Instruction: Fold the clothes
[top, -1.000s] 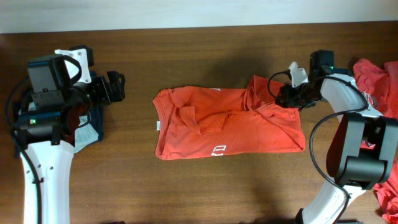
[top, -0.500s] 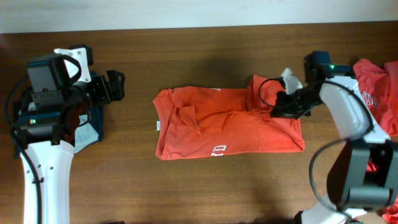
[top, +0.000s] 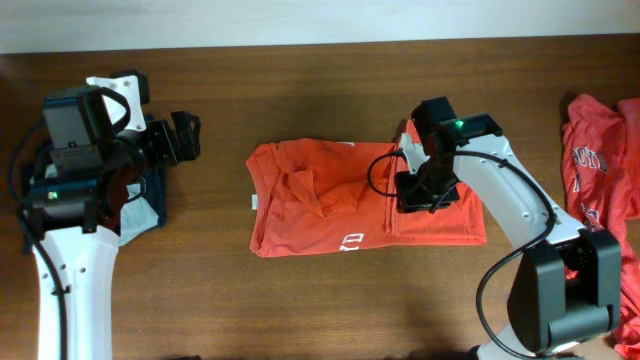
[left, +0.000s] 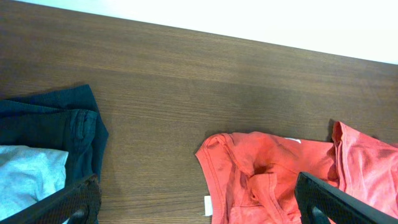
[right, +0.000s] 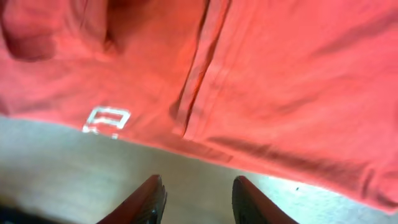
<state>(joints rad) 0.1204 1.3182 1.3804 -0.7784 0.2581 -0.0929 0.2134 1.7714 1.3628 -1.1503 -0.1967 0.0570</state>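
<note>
T-shirt (top: 310, 215) centre of table (top: 300, 90); garment pile (top: 152, 215) left; shirts (top: 590, 150) right

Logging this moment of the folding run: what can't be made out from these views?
- Right end effector: overhead, the right arm hides its fingers and part of the orange-red T-shirt.
- White lettering: too small overhead; the right wrist view shows one blurred fragment.
- Navy garment and pale grey garment: cut by the left wrist frame's edge; under the left arm overhead.
- Red shirts at right: cut by the overhead edge.
</note>
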